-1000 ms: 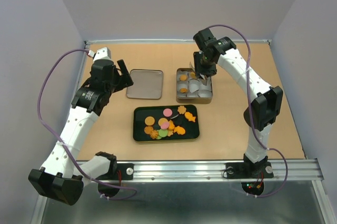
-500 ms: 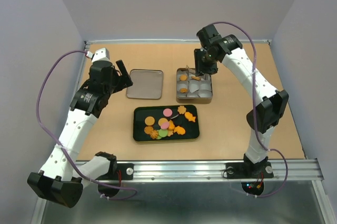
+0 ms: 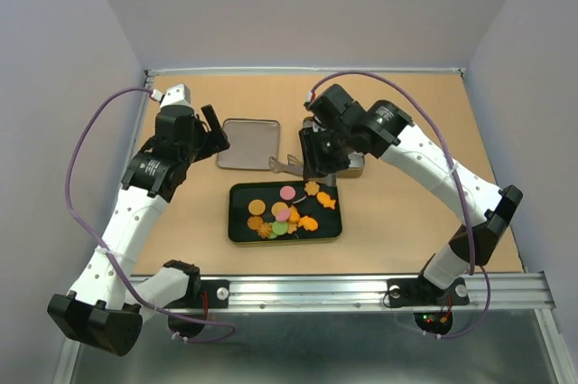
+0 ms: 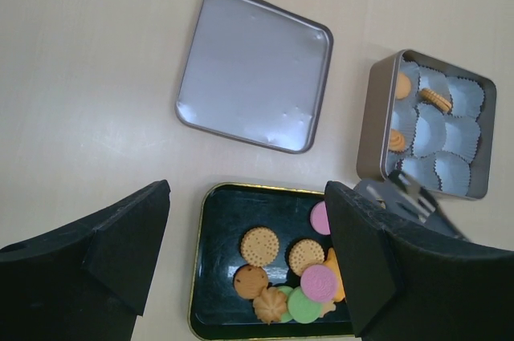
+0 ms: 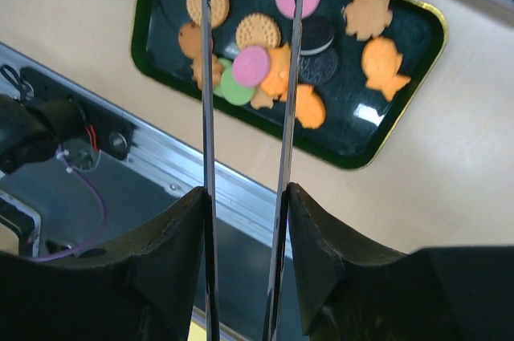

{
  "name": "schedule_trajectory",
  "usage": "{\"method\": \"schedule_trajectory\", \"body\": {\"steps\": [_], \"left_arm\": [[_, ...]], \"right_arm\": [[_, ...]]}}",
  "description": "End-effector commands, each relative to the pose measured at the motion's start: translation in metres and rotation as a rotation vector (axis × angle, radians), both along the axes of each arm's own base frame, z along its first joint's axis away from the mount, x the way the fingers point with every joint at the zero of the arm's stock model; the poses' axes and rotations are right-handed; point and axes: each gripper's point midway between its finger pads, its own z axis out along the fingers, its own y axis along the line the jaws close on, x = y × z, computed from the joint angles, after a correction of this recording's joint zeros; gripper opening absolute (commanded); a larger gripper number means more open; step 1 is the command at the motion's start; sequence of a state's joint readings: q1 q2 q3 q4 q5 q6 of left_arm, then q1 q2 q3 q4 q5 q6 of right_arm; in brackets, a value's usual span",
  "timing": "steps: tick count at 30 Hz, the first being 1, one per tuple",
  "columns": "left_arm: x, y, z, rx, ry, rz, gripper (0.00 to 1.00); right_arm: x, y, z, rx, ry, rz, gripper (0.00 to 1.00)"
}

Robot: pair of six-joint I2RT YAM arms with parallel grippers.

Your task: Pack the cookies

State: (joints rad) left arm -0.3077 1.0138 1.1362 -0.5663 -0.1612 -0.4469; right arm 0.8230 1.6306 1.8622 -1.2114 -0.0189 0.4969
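1. The left gripper (image 4: pixel 247 196) is spread wide with nothing between its fingers. It hovers at the upper left of the overhead view, just left of the lid (image 4: pixel 253 68) lying on the table (image 3: pixel 379 212).
2. The right gripper (image 5: pixel 245 196) is partly closed, pinching the two thin blades of the tongs (image 5: pixel 207 76), near the centre of the overhead view.
3. Most cookies (image 3: pixel 287 210) lie heaped in the black tray (image 3: pixel 237 192), lower centre.
4. Three more sit among the paper cups (image 4: pixel 450 136) in the tin (image 4: pixel 371 124), at the right of the left wrist view.
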Motion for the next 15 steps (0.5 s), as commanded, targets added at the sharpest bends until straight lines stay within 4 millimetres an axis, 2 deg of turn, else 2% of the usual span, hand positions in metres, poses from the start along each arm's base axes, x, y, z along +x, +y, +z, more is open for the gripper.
{"method": "schedule_trajectory", "body": {"steps": [1, 7, 15], "left_arm": [[0.002, -0.004, 0.002, -0.019, -0.02, -0.009, 0.89], [-0.002, -0.004, 0.0, -0.022, -0.019, -0.014, 0.88], [-0.007, -0.003, -0.005, -0.025, -0.016, -0.015, 0.88]], "right_arm": [[-0.015, 0.005, -0.001, 0.047, 0.026, -0.038, 0.49], [-0.035, -0.005, -0.003, 0.023, 0.05, -0.027, 0.49], [-0.054, -0.026, -0.024, -0.105, 0.096, -0.026, 0.49]]}}
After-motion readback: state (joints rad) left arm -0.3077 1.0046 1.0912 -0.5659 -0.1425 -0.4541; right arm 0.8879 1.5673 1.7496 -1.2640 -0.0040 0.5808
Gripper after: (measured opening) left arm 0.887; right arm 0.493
